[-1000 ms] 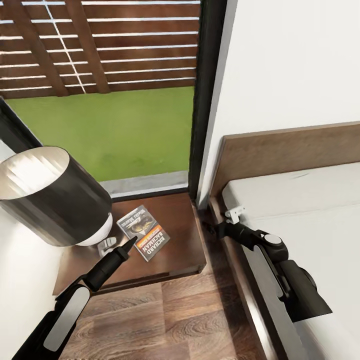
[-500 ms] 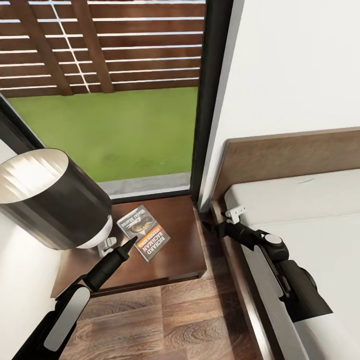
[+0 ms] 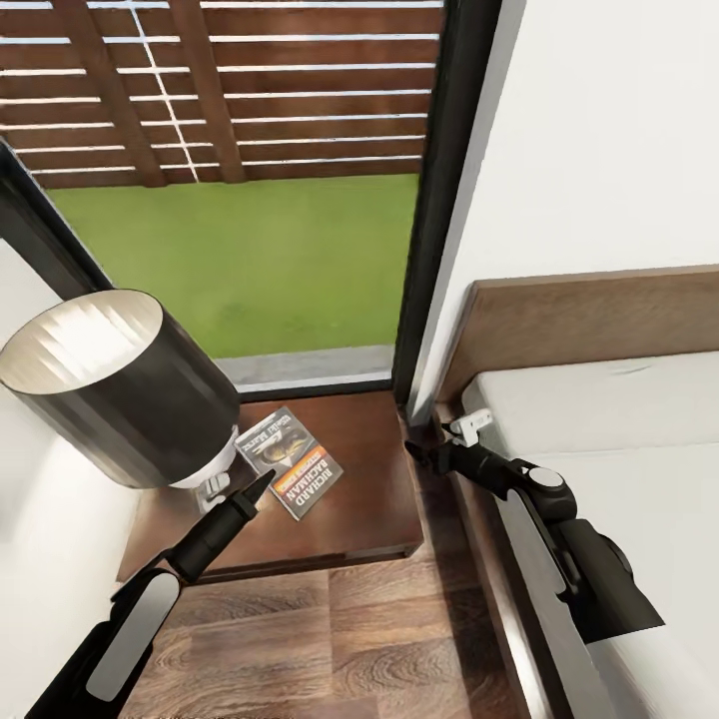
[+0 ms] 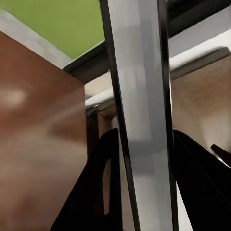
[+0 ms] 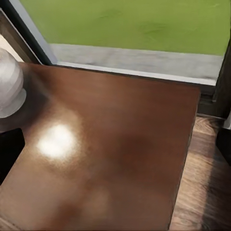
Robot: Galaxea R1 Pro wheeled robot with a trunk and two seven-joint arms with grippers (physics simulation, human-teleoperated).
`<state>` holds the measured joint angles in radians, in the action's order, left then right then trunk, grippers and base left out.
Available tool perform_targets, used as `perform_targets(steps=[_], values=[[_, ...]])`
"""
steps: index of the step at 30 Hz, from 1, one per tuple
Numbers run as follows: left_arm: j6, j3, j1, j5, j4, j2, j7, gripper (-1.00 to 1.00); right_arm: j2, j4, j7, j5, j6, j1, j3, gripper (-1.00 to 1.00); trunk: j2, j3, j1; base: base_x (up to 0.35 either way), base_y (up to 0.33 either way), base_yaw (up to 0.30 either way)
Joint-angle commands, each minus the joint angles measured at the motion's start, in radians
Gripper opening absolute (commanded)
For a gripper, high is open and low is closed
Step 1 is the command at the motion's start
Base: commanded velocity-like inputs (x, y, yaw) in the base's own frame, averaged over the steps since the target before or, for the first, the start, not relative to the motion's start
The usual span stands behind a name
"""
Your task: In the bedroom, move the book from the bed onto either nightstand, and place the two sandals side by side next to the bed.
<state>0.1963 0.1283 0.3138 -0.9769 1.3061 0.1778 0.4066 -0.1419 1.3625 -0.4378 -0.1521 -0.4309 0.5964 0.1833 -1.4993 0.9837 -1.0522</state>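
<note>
The book point(image 3: 290, 461), dark with a golden picture and an orange-red band, is held in my left gripper above the nightstand point(image 3: 369, 479) beside the bed point(image 3: 619, 419). My left gripper point(image 3: 262, 484) grips the book's near edge. In the left wrist view its two dark fingers point(image 4: 103, 183) are closed on the book, which stands edge-on between them. My right gripper point(image 3: 414, 454) sits at the nightstand's right edge, close to the bed frame, open and empty. The right wrist view looks down on the nightstand top point(image 5: 120, 144). The sandals are out of view.
A lamp point(image 3: 120, 389) with a dark shade and a white base point(image 5: 9, 89) takes up the nightstand's left side. A tall dark-framed window point(image 3: 439, 200) stands behind, with grass outside. Wood plank floor point(image 3: 350, 639) runs between nightstand and bed.
The whole picture has shifted a little to the right, so the camera has moved. The book and both arms keep their places.
</note>
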Motion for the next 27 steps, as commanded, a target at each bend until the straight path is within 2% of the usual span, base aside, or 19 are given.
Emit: perform_targets(steps=[1,4,7,12,27], values=[[0.007,0.001,0.001,-0.013,-0.004,0.0,0.002,-1.0,-0.001,0.001,0.003,-0.01,-0.008,0.0,0.001,1.0,0.0,0.001,0.0,0.0,0.0,0.113],[0.0,0.001,0.001,-0.014,-0.022,-0.001,0.004,-1.0,-0.001,0.0,0.003,-0.01,-0.008,0.0,0.001,1.0,0.0,0.001,0.0,0.0,0.0,0.065],[-0.053,0.002,0.001,-0.016,-0.05,-0.002,0.005,-1.0,-0.001,0.0,0.004,-0.01,-0.008,0.0,0.0,1.0,-0.021,0.01,-0.011,0.0,0.0,0.022],[-0.094,0.006,0.001,-0.015,-0.061,-0.003,0.003,-1.0,-0.002,0.0,0.002,-0.01,-0.008,0.0,-0.005,1.0,-0.056,0.024,-0.031,0.0,0.0,0.005],[-0.1,0.006,0.001,-0.019,-0.075,-0.004,0.005,-1.0,-0.001,0.0,0.006,-0.007,-0.008,0.0,-0.004,1.0,-0.161,0.048,-0.088,0.0,0.0,0.0]])
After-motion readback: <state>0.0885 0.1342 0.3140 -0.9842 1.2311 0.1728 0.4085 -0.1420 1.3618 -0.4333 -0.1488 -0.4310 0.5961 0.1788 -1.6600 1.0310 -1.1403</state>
